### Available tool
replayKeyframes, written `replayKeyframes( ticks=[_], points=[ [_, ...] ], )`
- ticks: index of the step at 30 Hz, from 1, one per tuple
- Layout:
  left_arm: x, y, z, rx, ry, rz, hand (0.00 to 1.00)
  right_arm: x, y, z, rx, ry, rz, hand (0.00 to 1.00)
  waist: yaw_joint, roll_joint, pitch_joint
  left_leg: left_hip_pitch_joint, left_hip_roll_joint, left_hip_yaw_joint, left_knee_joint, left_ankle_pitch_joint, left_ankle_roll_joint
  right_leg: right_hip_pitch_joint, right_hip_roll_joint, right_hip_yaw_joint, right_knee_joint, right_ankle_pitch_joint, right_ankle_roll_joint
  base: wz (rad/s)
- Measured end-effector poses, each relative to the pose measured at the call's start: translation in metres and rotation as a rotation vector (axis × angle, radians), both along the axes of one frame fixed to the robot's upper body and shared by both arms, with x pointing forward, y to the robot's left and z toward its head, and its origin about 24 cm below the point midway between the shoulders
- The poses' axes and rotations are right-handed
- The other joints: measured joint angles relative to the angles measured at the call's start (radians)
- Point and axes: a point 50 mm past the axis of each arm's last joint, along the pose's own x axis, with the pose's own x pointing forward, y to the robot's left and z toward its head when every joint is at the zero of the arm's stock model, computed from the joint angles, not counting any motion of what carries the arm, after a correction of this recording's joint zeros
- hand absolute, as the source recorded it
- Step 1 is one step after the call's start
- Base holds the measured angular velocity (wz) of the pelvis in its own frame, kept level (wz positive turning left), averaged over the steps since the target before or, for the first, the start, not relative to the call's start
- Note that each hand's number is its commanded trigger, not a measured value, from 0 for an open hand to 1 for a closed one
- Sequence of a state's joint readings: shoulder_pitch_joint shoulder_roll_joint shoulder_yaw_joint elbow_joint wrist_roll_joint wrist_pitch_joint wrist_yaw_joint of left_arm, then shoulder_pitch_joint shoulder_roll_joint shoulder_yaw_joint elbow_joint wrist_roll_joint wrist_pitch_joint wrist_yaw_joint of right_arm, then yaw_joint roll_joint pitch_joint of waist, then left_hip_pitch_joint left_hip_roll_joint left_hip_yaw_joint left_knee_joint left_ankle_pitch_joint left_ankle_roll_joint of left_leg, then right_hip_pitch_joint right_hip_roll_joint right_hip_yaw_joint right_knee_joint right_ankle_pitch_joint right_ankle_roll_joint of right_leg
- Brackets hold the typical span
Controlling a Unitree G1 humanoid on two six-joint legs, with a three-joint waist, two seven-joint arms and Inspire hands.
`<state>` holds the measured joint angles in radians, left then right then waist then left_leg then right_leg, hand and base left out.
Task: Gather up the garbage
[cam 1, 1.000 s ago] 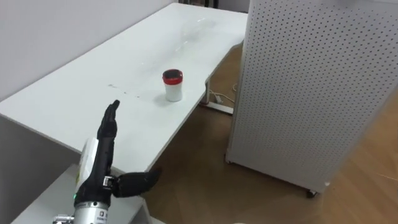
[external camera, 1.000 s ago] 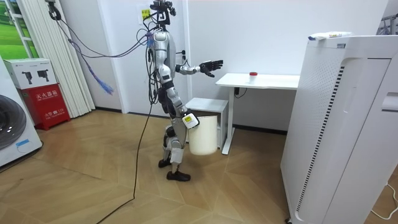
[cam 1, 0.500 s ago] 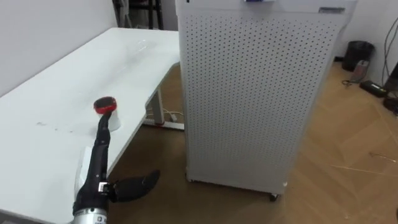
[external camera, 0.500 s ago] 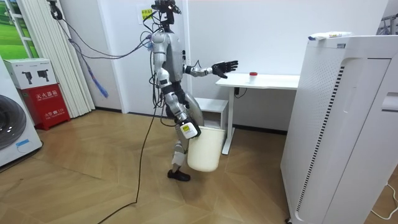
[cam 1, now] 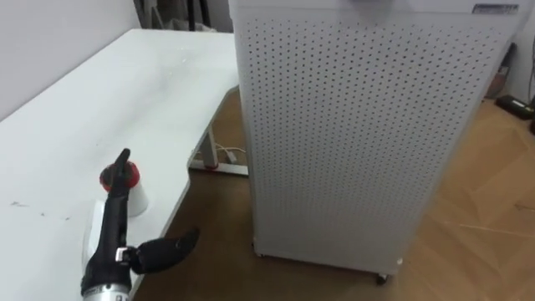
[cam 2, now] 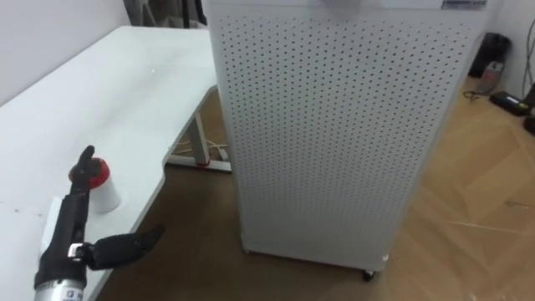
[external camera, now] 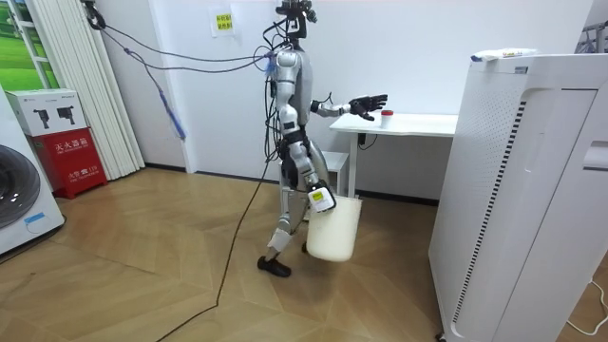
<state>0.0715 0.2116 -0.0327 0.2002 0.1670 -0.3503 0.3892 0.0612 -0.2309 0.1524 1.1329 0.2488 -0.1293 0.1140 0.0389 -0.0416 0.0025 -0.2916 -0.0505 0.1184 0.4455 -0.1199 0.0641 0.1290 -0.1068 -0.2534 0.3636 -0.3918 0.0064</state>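
Cup (cam 1: 138, 199): small, white body, red lid, upright near the table (cam 1: 100, 92) edge. My left hand (cam 1: 111, 238): fingers straight, thumb spread, fingertips across the cup; I cannot tell contact. Right hand (external camera: 314, 196): gripping the bin (external camera: 332, 233) rim.

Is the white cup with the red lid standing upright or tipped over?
Upright: the cup stands on its base on the table, red lid on top, partly behind the open left robot hand.
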Motion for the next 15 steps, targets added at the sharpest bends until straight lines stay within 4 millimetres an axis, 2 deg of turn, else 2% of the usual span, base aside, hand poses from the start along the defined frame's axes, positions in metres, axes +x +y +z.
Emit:
replayKeyframes(
  ticks=[1,3,4,6,7,8,9,10,12,13,14,15],
  points=[
    [0.001,0.0,0.001,0.0,-0.005,-0.001,0.0,0.002,0.001,0.001,-0.001,-0.006,0.009,1.0,0.0,0.005,0.0006,0.0,-0.003,0.001,0.012,-0.015,0.002,-0.003,-0.005,-0.002,0.027,-0.005,0.009,0.13],
    [0.001,-0.001,0.001,0.003,-0.008,0.002,0.0,0.003,0.002,0.0,0.0,-0.005,0.019,1.0,0.001,0.014,-0.0012,0.007,-0.013,0.007,0.023,-0.034,0.009,-0.033,-0.022,-0.006,0.126,-0.007,0.012,0.18],
    [0.001,-0.001,0.004,0.01,-0.025,0.016,0.0,0.003,0.002,0.0,-0.003,-0.005,0.02,1.0,0.0,0.015,-0.0019,0.011,-0.013,0.011,0.026,-0.047,0.018,-0.069,-0.041,-0.005,0.219,-0.006,0.014,0.27],
    [0.001,0.0,0.007,0.022,-0.048,0.028,0.0,0.002,0.001,0.0,-0.008,0.0,0.02,1.0,0.005,0.018,0.0028,0.025,-0.017,0.011,0.039,-0.075,0.027,-0.101,-0.06,0.003,0.331,0.015,0.046,0.17],
    [0.001,0.0,0.007,0.023,-0.054,0.04,0.0,0.0,0.001,0.0,-0.01,0.007,0.016,1.0,0.023,0.024,0.0064,0.045,-0.018,0.007,0.04,-0.091,0.033,-0.119,-0.064,0.003,0.397,0.053,0.055,0.04],
    [0.0,-0.001,0.007,0.022,-0.058,0.046,0.0,-0.003,0.0,-0.001,-0.008,0.015,0.0,1.0,0.024,0.041,0.0066,0.067,-0.014,-0.021,0.03,-0.099,0.034,-0.132,-0.061,0.001,0.43,0.072,0.063,0.08],
    [0.0,-0.001,0.008,0.02,-0.066,0.053,0.0,-0.002,0.0,-0.001,-0.007,0.013,-0.006,1.0,0.024,0.048,0.0071,0.072,-0.011,-0.039,0.023,-0.101,0.037,-0.142,-0.056,0.001,0.423,0.054,0.063,0.19],
    [0.001,0.0,0.012,0.019,-0.087,0.068,0.0,0.002,0.0,0.0,-0.002,0.0,-0.012,1.0,0.024,0.055,0.0108,0.077,-0.011,-0.066,0.003,-0.092,0.035,-0.189,-0.047,0.008,0.4,0.014,0.054,0.3],
    [0.001,0.001,0.018,0.019,-0.119,0.08,0.0,0.005,0.001,0.001,0.007,-0.019,-0.016,1.0,0.023,0.049,0.0109,0.079,-0.012,-0.079,-0.021,-0.072,0.028,-0.26,-0.05,0.021,0.306,0.005,0.057,0.4],
    [0.001,0.0,0.02,0.025,-0.136,0.085,0.0,0.005,0.0,0.001,0.009,-0.022,-0.028,1.0,0.022,0.042,0.0093,0.08,-0.017,-0.097,-0.022,-0.072,0.025,-0.29,-0.052,0.037,0.195,0.017,0.06,0.47],
    [0.0,0.001,0.02,0.026,-0.142,0.091,0.0,0.005,0.001,0.0,0.012,-0.024,-0.032,1.0,0.023,0.032,0.0117,0.089,-0.02,-0.112,-0.022,-0.076,0.017,-0.308,-0.049,0.052,0.129,0.117,0.048,0.49],
    [-0.002,0.001,0.018,0.026,-0.137,0.094,0.0,0.004,0.002,0.0,0.014,-0.02,-0.032,1.0,0.022,0.031,0.0097,0.095,-0.02,-0.127,-0.023,-0.078,0.01,-0.296,-0.046,0.051,0.114,0.125,0.037,0.4]
  ],
)
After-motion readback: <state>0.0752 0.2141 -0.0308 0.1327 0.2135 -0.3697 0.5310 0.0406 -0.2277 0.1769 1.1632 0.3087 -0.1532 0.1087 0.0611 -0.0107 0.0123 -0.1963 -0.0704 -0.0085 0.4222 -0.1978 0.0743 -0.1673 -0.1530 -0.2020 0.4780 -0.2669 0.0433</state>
